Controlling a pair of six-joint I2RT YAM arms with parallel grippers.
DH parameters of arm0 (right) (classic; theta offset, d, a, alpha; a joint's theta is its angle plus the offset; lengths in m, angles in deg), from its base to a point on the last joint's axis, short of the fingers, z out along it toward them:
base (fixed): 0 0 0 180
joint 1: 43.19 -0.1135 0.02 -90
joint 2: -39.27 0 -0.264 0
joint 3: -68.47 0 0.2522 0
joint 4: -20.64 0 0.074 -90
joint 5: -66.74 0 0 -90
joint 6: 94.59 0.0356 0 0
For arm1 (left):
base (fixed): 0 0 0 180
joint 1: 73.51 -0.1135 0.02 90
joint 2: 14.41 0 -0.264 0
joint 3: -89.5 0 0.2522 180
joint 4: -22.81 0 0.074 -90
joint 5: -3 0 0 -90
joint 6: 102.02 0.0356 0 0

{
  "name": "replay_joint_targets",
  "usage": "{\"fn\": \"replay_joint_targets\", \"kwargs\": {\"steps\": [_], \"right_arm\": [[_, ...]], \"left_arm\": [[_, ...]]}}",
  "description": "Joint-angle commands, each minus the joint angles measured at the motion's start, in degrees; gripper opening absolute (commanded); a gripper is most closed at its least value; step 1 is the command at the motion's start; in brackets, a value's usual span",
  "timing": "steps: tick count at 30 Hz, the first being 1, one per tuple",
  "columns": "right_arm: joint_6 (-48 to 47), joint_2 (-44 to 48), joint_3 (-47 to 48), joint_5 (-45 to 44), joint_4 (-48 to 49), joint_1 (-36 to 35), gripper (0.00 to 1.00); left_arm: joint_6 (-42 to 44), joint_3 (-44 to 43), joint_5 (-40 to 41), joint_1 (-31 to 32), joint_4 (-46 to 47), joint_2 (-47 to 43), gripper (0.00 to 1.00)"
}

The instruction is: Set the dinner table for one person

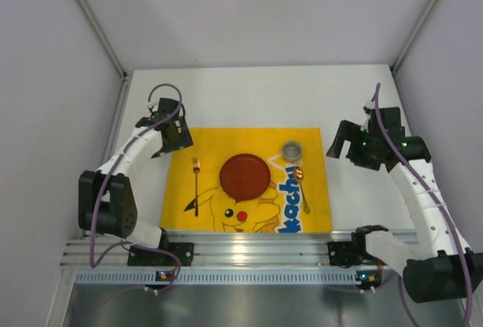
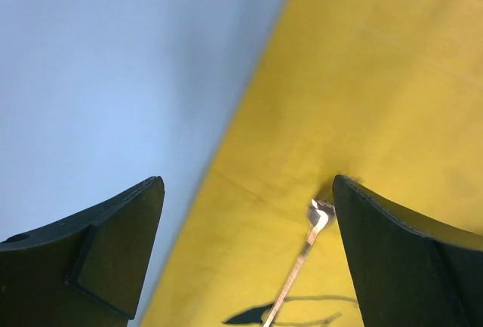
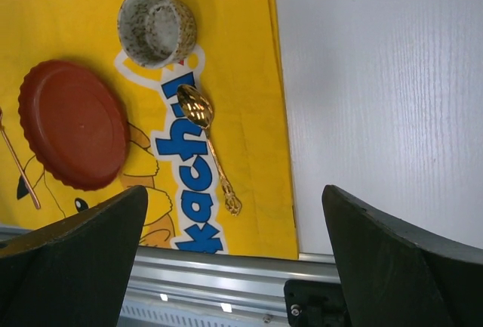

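Lab: white booth walls (image 1: 45, 78), aluminium rail (image 1: 249, 248)

Red plate (image 1: 244, 176), yellow Pikachu-print mat (image 1: 181, 191)

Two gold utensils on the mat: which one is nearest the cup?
The spoon, right of the red plate, its bowl close beside the cup. The fork lies on the plate's other side, to the left.

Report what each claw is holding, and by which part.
Nothing is held. The left claw and right claw are both open and empty; fork, plate, cup and spoon lie on the mat.
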Motion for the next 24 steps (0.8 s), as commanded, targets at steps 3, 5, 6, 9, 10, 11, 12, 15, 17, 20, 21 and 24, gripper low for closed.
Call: {"fn": "replay_joint_targets", "kwargs": {"steps": [3,5,6,9,10,11,12,15,17,20,21,24], "right_arm": [[0.39,3.41,3.12,1.39,-1.16,-0.48,1.00],[0.57,3.94,3.56,1.39,-0.64,-0.74,1.00],[0.57,4.12,3.56,1.83,-0.20,-0.83,1.00],[1.36,6.30,2.51,4.20,2.52,-0.74,1.00],[1.54,7.01,1.72,5.16,3.40,-0.74,1.00],[1.71,7.71,1.36,5.35,4.28,-0.74,1.00],[1.37,9.20,0.93,5.52,5.68,-0.74,1.00],[0.75,11.49,0.05,5.26,7.70,-0.74,1.00],[0.75,12.46,-0.92,5.00,8.59,-0.74,1.00],[1.45,14.40,-3.03,5.35,11.48,-0.74,1.00],[1.62,15.18,-3.64,5.70,12.45,-0.74,1.00],[1.63,15.89,-5.93,5.96,15.97,-0.74,1.00]], "left_arm": [[8.82,3.98,2.15,-11.05,13.69,-3.51,0.98],[11.53,12.89,1.63,-12.29,24.15,-7.44,0.98],[13.55,17.48,0.58,-12.29,38.39,-9.21,0.99],[19.45,35.33,-3.99,-12.29,68.38,-15.02,0.99],[20.50,41.46,-5.05,-12.29,73.64,-15.55,0.99],[21.04,43.70,-6.89,-12.29,77.87,-15.21,0.99],[21.48,45.46,-8.12,-12.29,84.79,-14.42,0.99],[23.67,44.87,-9.44,-12.29,86.28,-9.50,0.98],[27.10,43.10,-11.12,-12.38,89.57,-6.08,0.99],[22.90,38.46,-12.87,-14.31,88.12,-0.89,0.98],[23.58,39.14,-15.49,-14.40,92.63,0.69,0.98],[25.79,44.15,-20.09,-14.40,105.95,6.41,0.99]]}}
